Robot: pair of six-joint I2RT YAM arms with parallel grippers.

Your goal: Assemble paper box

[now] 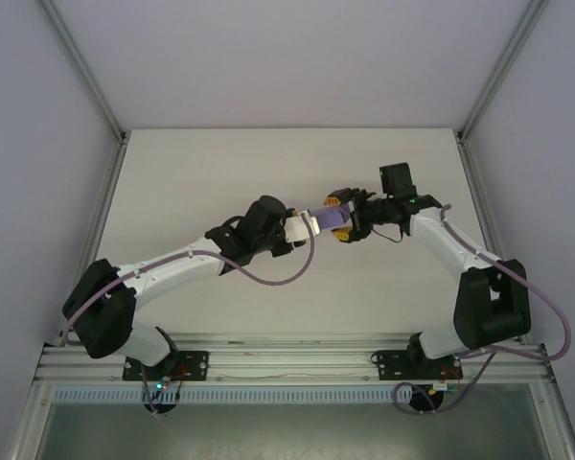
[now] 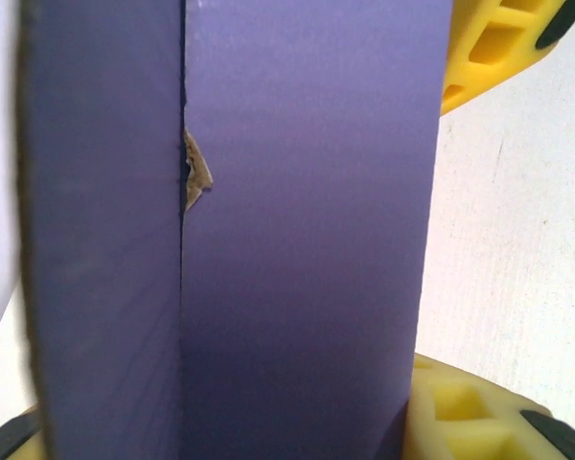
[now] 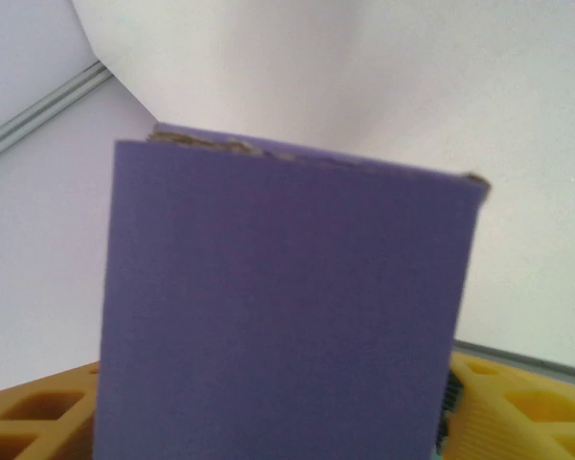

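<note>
White table point(image 1: 211, 172) behind, paper box point(image 1: 328, 218) blocks both wrist views; left gripper point(image 1: 313, 222) clamps it, right gripper point(image 1: 343, 215) unclear.

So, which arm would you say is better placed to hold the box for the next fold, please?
Probably left: the paper box looks pinched between the left end effector's fingers, its seam facing that wrist. The right end effector merely straddles it.

Purple paper box point(image 2: 297, 240) — white table point(image 1: 220, 172)
</note>
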